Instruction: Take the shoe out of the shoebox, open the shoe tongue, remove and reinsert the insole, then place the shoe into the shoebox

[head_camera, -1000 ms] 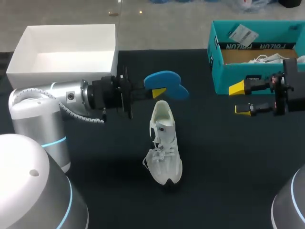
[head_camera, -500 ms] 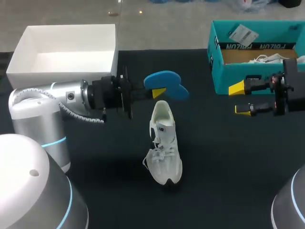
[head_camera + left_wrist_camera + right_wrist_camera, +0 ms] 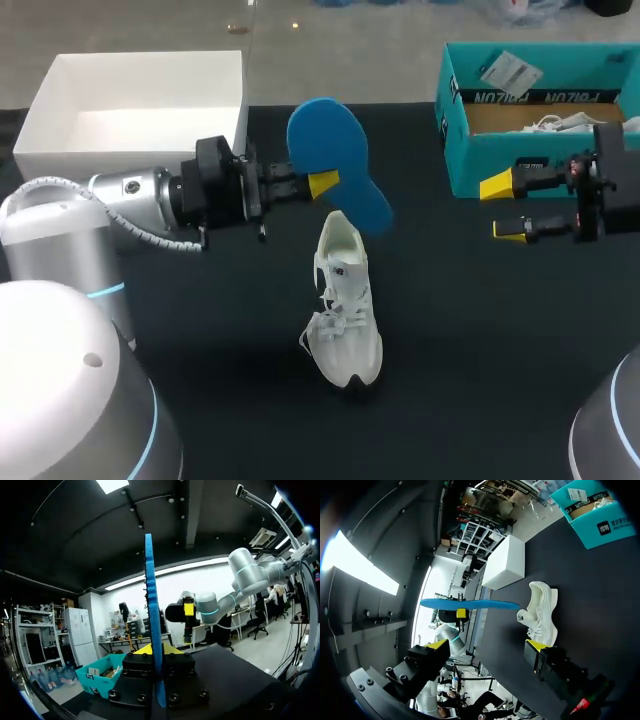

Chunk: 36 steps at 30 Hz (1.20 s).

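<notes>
Landmark: white sneaker [image 3: 345, 305], upright on its sole on the black table [image 3: 480, 330], out of any box. The heel is at the far end and the toe points toward the robot's side. Laces are loose over the tongue, and the collar opening faces up.

Left arm: comes in from the shoe's left and lies roughly level over the table. The left gripper [image 3: 322, 184] sits just beyond the shoe's heel end. Its jaws are clamped on the blue insole [image 3: 330, 155], with one yellow tip showing against the blue face. The left wrist view has the insole edge-on, standing straight up out of the closed fingers.

Blue insole: held off the table, up and beyond the heel. Its broad end is farther from the shoe and its narrow end slants down toward the collar. In the right wrist view the narrow end looks close to the heel but clear of it. I cannot tell for certain whether they touch.

Right arm: well off to the shoe's right. The right gripper [image 3: 505, 208] has its jaws apart with nothing between them, and its tips point toward the shoe.

Teal shoebox [image 3: 480, 150]: beyond and right of the shoe, open, just behind the right gripper. Something white lies inside, too small to identify.

White box [image 3: 140, 100]: open, beyond and left of the shoe, behind the left arm.
</notes>
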Available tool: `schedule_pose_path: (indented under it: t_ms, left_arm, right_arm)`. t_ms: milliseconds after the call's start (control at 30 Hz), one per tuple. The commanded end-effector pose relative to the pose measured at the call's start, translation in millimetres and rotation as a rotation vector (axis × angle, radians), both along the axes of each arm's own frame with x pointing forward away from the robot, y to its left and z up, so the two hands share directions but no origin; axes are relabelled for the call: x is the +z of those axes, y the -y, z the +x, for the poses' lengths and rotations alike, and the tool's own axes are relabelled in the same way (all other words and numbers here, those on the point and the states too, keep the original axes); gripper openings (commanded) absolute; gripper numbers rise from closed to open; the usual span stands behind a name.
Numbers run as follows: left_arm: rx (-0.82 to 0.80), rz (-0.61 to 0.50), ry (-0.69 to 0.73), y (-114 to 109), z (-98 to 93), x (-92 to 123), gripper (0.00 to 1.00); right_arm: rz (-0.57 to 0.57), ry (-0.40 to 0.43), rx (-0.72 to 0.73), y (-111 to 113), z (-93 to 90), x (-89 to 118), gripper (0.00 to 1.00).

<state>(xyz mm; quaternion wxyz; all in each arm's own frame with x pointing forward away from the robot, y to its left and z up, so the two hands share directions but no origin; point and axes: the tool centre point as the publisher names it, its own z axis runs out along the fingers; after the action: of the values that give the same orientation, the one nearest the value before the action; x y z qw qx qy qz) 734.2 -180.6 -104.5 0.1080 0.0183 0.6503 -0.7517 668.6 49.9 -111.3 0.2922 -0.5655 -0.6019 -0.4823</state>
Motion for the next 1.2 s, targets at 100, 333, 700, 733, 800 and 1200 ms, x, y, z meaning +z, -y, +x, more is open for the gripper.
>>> schedule_pose_path:
  t_ms: [100, 333, 700, 733, 800, 1200]
  left_arm:
    - [-0.155, 0.049, -0.428, -10, -3.8, 7, 0.0]
    - [-0.279, -0.018, -0.618, -14, -10.6, 4, 0.0]
    - [-0.279, -0.018, -0.618, -14, -10.6, 4, 0.0]
    - [-0.279, -0.018, -0.618, -14, -10.6, 4, 0.0]
    - [-0.279, -0.018, -0.618, -14, -10.6, 4, 0.0]
    - [-0.338, -0.014, -0.845, -12, -13.3, -1, 0.0]
  right_arm:
    - [0.0, 0.0, -0.001, -1, 0.2, 0, 1.0]
    - [0.0, 0.0, -0.001, -1, 0.2, 0, 1.0]
    - [0.0, 0.0, -0.001, -1, 0.2, 0, 1.0]
    - [0.0, 0.0, -0.001, -1, 0.2, 0, 1.0]
    - [0.0, 0.0, -0.001, -1, 0.2, 0, 1.0]
    - [0.0, 0.0, -0.001, -1, 0.2, 0, 1.0]
